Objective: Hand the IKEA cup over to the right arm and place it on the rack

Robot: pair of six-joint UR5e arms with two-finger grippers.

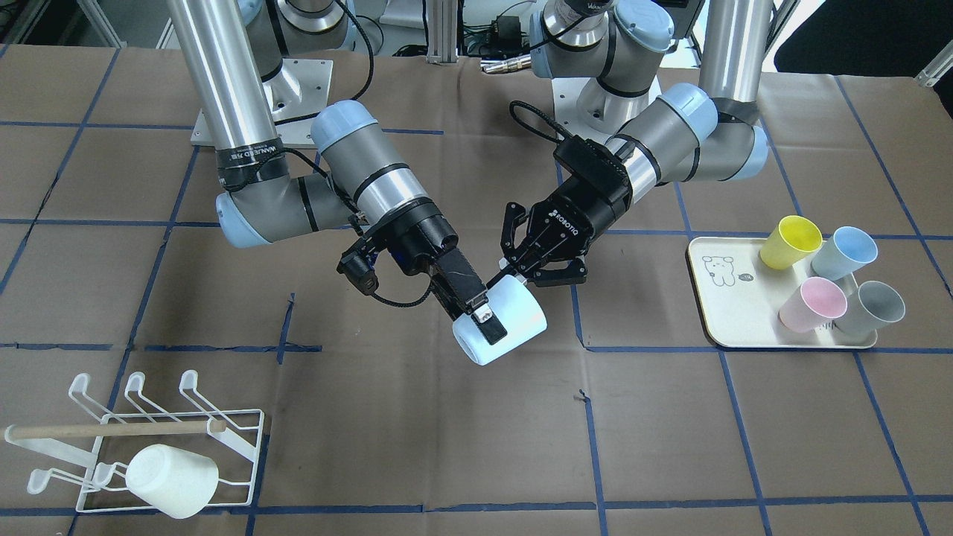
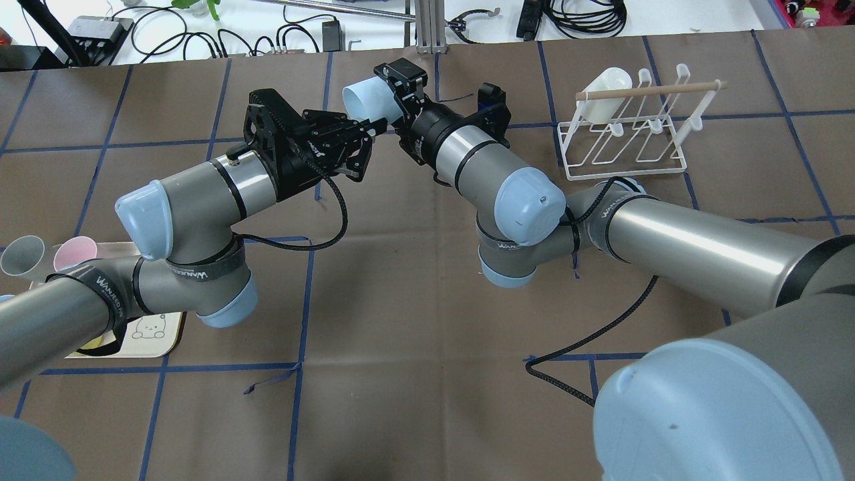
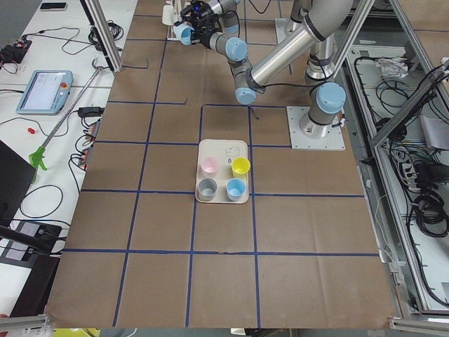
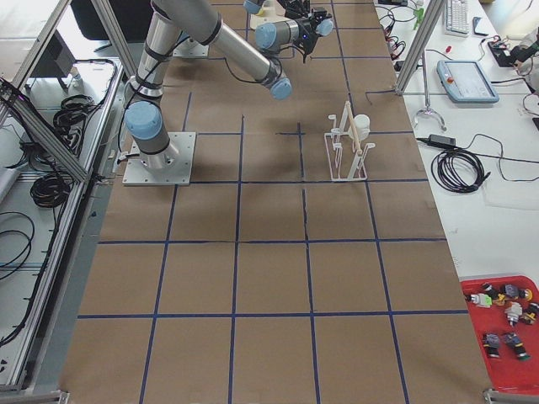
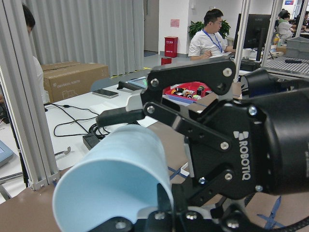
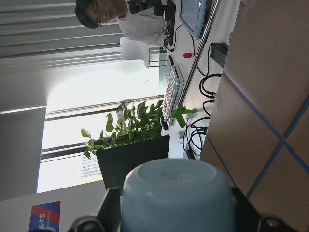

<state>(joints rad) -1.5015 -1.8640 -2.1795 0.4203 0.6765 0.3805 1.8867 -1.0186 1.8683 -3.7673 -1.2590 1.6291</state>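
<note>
Since my left hand clamps only the rim of the pale blue plastic cup (image 1: 519,316), right hand spread, swinging may loosen it.

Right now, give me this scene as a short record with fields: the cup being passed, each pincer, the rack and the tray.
held cup: light blue cup, lifted, mid-handover
right pincer: closing on the light blue cup
left pincer: fingers at the cup's other end; gripping
rack: white wire with a wooden dowel; one white cup on it
tray: cream, holding yellow cup, pale blue cup, pink cup, grey cup
task stage: held cup not yet on the rack
</note>
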